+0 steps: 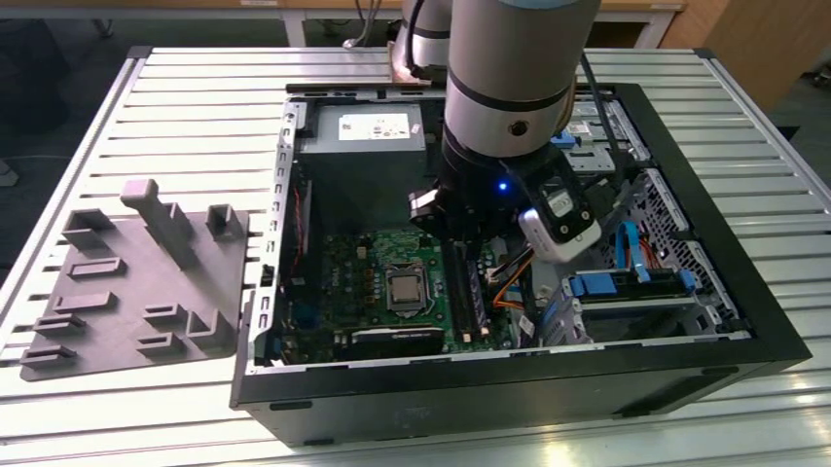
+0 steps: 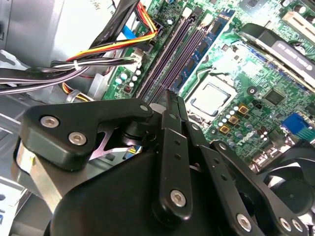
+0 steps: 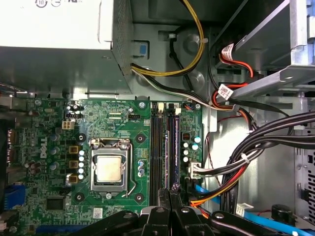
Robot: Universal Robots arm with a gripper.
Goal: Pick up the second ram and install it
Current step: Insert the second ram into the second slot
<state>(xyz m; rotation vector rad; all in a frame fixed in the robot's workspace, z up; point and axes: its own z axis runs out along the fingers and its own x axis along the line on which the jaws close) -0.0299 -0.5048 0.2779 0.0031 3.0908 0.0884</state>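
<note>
Claw (image 2: pixel 172 98) clenched, empty, just above seated second ram (image 2: pixel 209 37), blue w/ black chips.

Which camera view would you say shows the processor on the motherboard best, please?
The first wrist view: the processor faces the camera squarely, whole and unobstructed. The second wrist view shows it at a slant, beyond the end effector. The exterior view shows it from farther off, beside the arm.

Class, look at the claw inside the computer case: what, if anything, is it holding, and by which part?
Nothing can be seen held: the claw is pressed shut, above the memory slots on the motherboard.
</note>
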